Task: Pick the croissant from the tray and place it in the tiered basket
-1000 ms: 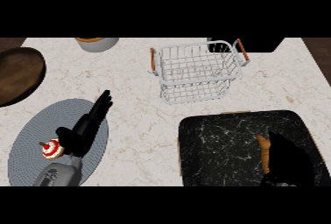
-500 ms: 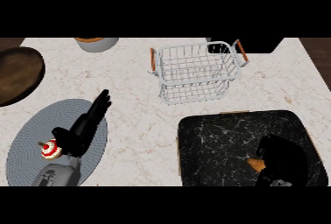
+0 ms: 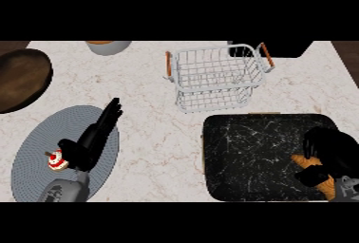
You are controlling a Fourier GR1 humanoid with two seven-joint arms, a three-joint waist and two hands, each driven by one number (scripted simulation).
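With the right robot hand (image 3: 331, 154) curled around the croissant (image 3: 313, 170) at the lower right of the black tray (image 3: 252, 156), lift straight up before travelling to the wire basket (image 3: 216, 76) at upper centre; the left robot hand (image 3: 95, 137) rests open, lower left.

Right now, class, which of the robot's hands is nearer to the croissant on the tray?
Right. The right hand is curled over the croissant on the black tray. The left hand rests open over the grey placemat, far across the counter.
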